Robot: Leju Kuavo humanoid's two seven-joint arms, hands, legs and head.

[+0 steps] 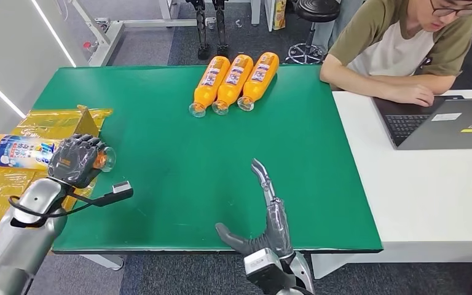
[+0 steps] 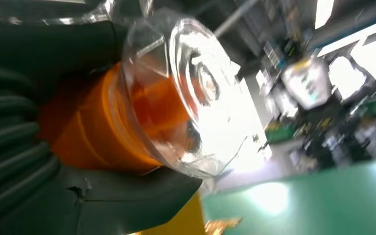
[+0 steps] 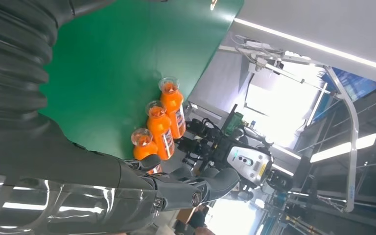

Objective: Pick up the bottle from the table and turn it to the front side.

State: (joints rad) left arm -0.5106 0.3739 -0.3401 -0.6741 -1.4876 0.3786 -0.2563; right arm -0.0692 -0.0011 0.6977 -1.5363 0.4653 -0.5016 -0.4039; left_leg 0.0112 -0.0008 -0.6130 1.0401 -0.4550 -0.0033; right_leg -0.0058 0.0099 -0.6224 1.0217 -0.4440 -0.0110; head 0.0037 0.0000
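Note:
My left hand (image 1: 77, 160) grips an orange bottle (image 1: 18, 152) near its clear cap, holding it lying sideways above the table's left edge with its blue and white label showing. The left wrist view looks up at the bottle's clear cap (image 2: 196, 93) and orange neck between my fingers (image 2: 24, 142). My right hand (image 1: 264, 221) hovers open over the green table (image 1: 160, 153) near its front edge, fingers stretched out and holding nothing. In the right wrist view the right hand (image 3: 166, 191) is spread before the far bottles.
Three more orange bottles (image 1: 235, 81) lie side by side at the table's far edge, also seen as bottles (image 3: 159, 128) from the right wrist. Yellow plastic sheeting (image 1: 12, 178) lies at the left. A person (image 1: 405, 49) sits at a laptop (image 1: 442, 123) on the white desk to the right.

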